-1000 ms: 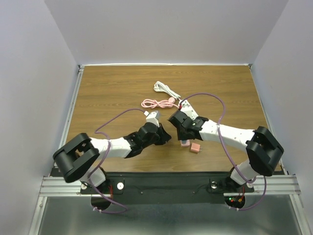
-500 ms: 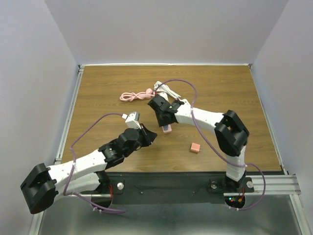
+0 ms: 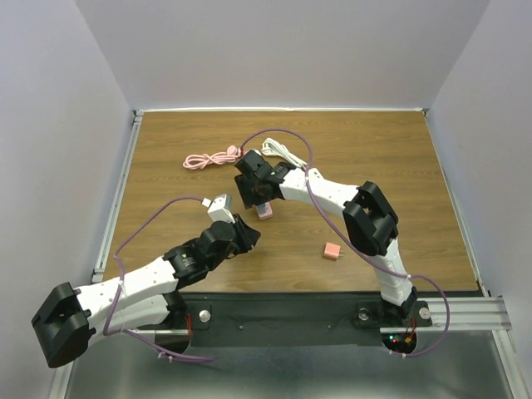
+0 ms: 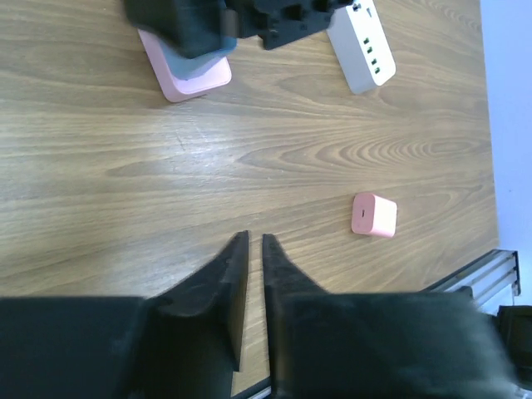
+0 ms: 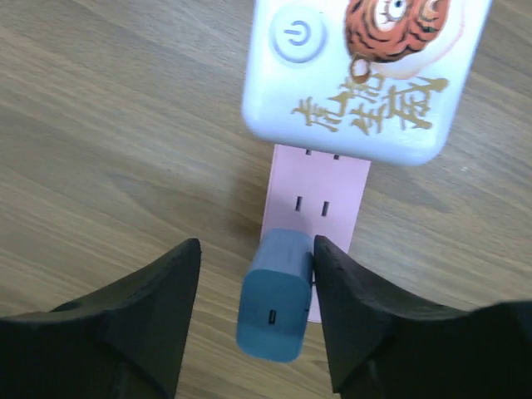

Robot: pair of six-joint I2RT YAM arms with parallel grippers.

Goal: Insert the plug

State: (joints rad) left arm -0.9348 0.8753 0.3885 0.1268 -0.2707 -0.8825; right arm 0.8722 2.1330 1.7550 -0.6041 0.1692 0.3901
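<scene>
Where the plug is: the blue plug (image 5: pixel 274 303) stands on the face of the pink power strip (image 5: pixel 320 195), at the end away from the white device; its prongs are hidden, so how deep it sits cannot be told.
Right gripper: the right gripper (image 5: pixel 258 243) hangs over the strip with its fingers (image 5: pixel 158 307) spread to either side of the plug. One finger lies against the plug's side and the other stands apart from it (a band of wood shows in that gap).
Left gripper: the left gripper (image 4: pixel 255 241) hovers over bare wood near the strip. Its fingers are drawn almost together, with only a thin slit between them, and they pinch nothing.
Pink power strip: it lies flat on the table (image 3: pixel 399 166), under the right wrist in the top view, with one pair of slots showing just beyond the plug.
White device: the white device (image 5: pixel 366 75), with a power button and a tiger cartoon on top, covers the strip's far end.
Pink block: the pink block (image 4: pixel 374 214) sits alone on the wood, well apart from the strip and towards the near edge.
Cables: the pink cable (image 3: pixel 208 159) is coiled loosely beyond the right gripper. The white cable (image 3: pixel 283 151) lies just beside it, near the right arm's forearm.
</scene>
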